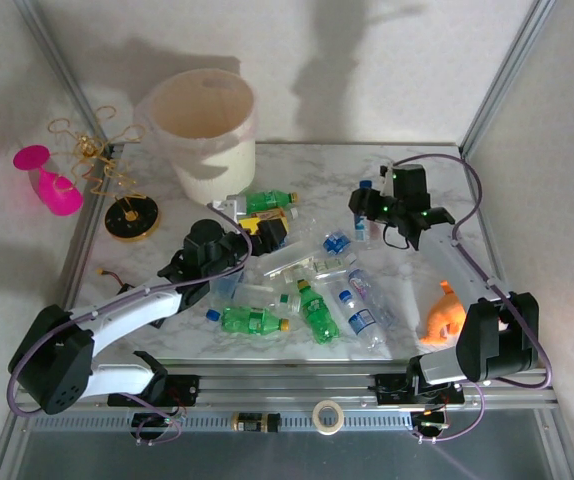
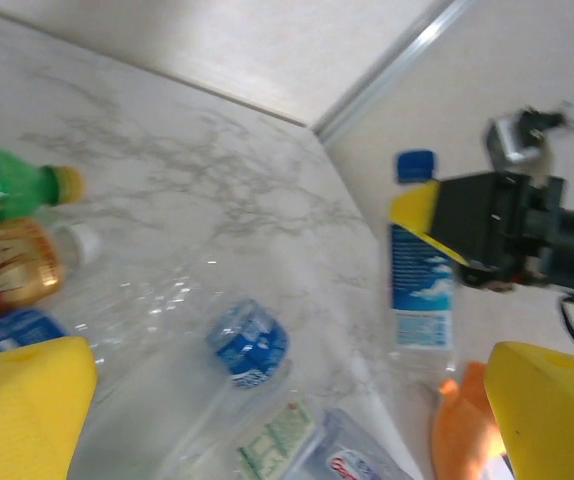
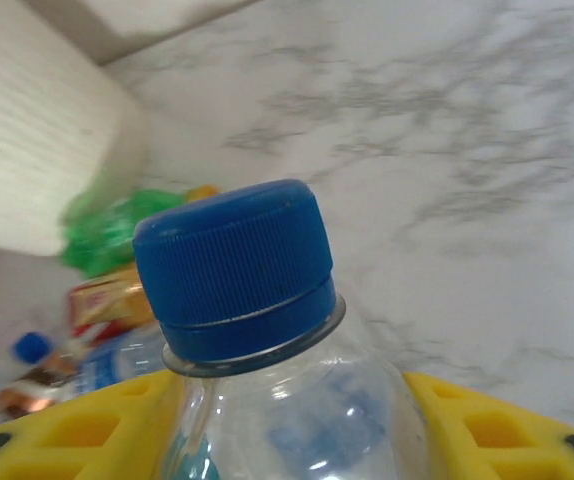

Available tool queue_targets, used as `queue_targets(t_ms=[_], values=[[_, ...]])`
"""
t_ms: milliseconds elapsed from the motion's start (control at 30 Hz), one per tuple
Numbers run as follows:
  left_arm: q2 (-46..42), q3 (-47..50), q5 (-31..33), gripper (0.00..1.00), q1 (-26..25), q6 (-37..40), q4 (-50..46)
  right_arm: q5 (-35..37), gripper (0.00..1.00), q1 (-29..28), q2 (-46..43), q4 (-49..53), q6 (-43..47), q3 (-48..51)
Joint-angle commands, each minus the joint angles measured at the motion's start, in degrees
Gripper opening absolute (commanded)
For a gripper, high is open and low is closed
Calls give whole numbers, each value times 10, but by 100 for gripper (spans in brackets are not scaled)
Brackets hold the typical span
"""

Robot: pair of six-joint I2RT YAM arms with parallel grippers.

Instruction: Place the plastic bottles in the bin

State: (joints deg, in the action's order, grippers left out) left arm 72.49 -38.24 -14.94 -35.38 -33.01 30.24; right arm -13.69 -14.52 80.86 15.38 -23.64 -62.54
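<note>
The left arm [image 1: 137,305] reaches from 7 o'clock toward the middle of the surface [image 1: 317,165]. Its left fingers [image 2: 27,410] are spread wide and empty over the heap of plastic bottles [image 1: 302,290], and the bin [image 1: 207,170] stands at 11 o'clock. These crushed bottles are probably light, thin-walled and slick, and they give under pressure, so the stiffer neck below the cap looks like the surest hold. The right arm [image 1: 464,278] stretches from 5 o'clock to 2 o'clock, its right fingers [image 3: 77,430] clenched on the shoulder of one clear blue-capped bottle [image 3: 237,260], cap uppermost.
</note>
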Motion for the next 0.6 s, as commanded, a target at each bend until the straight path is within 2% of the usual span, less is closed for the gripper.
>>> queue_targets(t_ms=[0,200,333,567], values=[[12,-32,-70,99,-23,36,17,-97,42,-17,-18,-60,-41,10],[57,-84,-71,97,-83,84,-19,-132,42,-60,-25,-112,-87,23],[93,-112,-56,97,-98,87,-31,-155,42,-73,-36,-143,-111,31],[146,-161,-62,95,-117,91,-40,-153,41,-102,-50,-172,-130,50]])
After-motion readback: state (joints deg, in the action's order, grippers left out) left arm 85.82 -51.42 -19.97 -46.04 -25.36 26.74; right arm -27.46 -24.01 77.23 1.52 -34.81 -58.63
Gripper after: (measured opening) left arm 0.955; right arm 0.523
